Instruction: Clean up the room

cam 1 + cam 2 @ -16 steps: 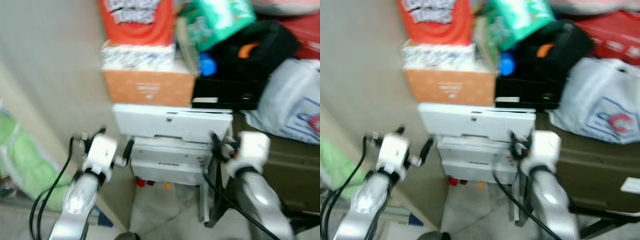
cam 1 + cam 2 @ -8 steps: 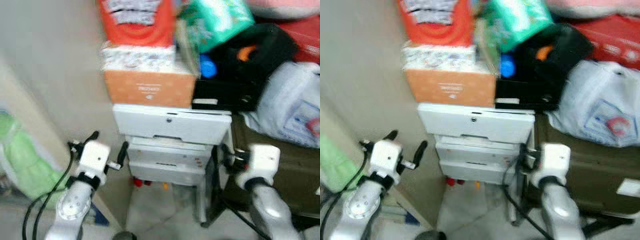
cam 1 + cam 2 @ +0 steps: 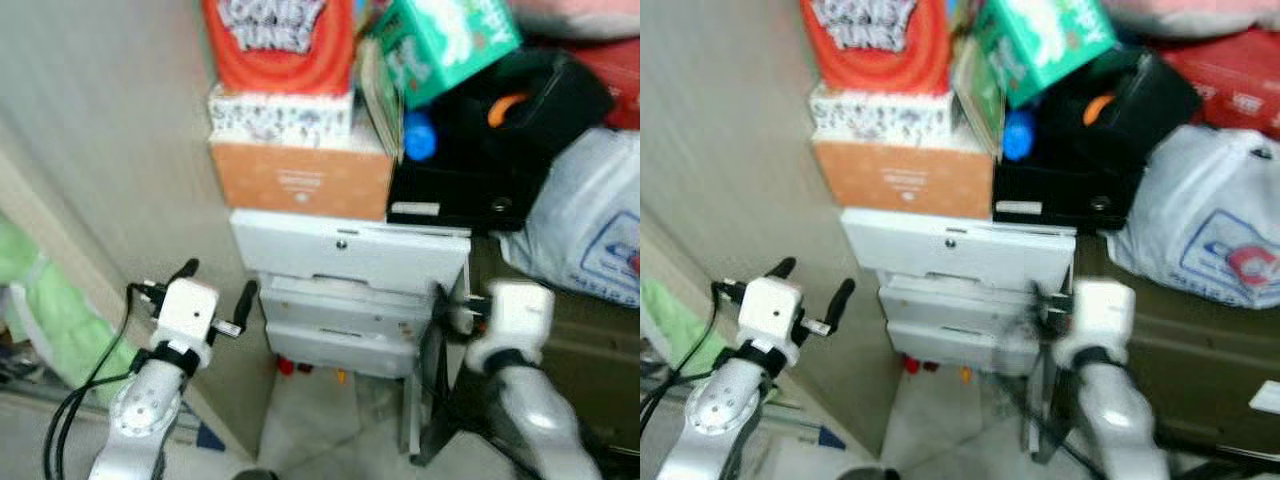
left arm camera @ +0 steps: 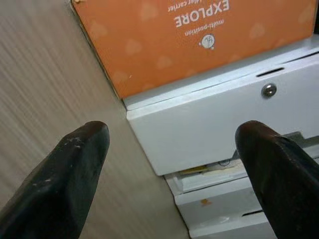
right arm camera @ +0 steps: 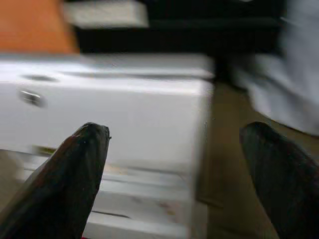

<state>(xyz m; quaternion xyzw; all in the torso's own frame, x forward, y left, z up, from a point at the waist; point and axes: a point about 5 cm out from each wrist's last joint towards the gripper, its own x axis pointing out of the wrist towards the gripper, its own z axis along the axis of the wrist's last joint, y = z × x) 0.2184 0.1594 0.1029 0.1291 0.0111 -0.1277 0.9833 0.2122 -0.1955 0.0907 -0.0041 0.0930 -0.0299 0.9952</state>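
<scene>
At frame centre the drawer unit (image 3: 345, 255) looked smooth white plastic; above it, the orange box (image 3: 300, 180) looked matt cardboard.

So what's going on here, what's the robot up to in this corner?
The robot stands facing a white drawer unit against the wall, with an orange box and more boxes stacked on top, and a black box and a white plastic bag beside the pile. Both arms are raised in front of the drawers: the left hand and the right hand are open and hold nothing. Nothing has been picked up yet.
</scene>
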